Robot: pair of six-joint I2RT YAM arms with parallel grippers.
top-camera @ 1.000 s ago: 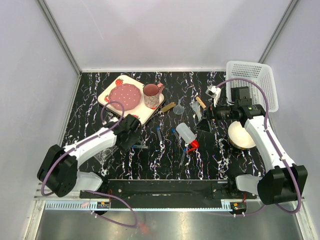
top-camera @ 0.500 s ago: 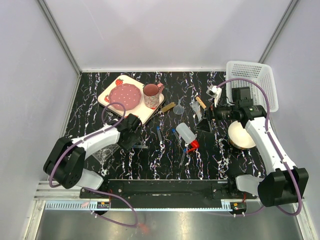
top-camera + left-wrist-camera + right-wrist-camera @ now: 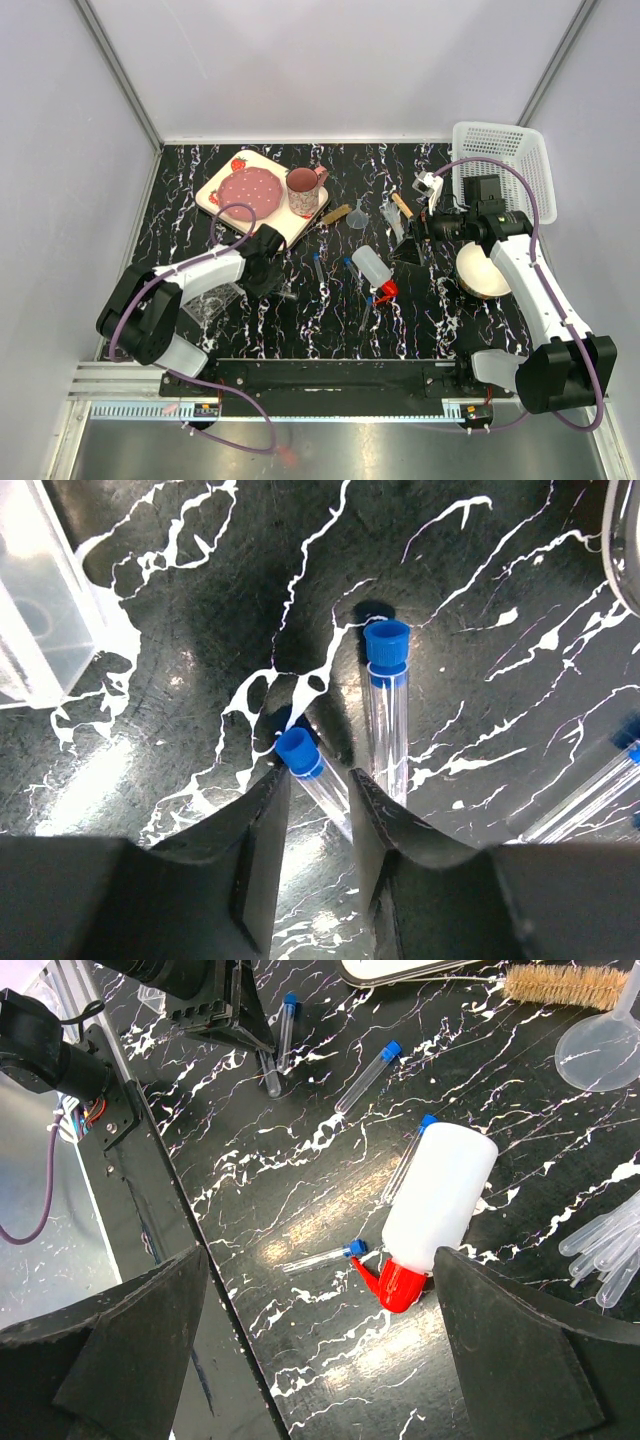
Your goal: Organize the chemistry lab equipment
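My left gripper is low over the table at the left, closing on a clear blue-capped tube that lies slanted between its fingers. A second tube lies just to the right. The clear tube rack stands to its left. My right gripper is wide open and empty, hovering above the red-capped squeeze bottle, which lies on its side. Other tubes lie nearby. The funnel, droppers and a wooden-handled brush lie at the back.
A strawberry-print tray with a pink plate and mug sits at the back left. A white basket stands at the back right, a cream bowl in front of it under my right arm.
My left arm's elbow has swung slightly right and away from the near edge, and its gripper has turned slightly while staying over the tube. My right arm has not moved.
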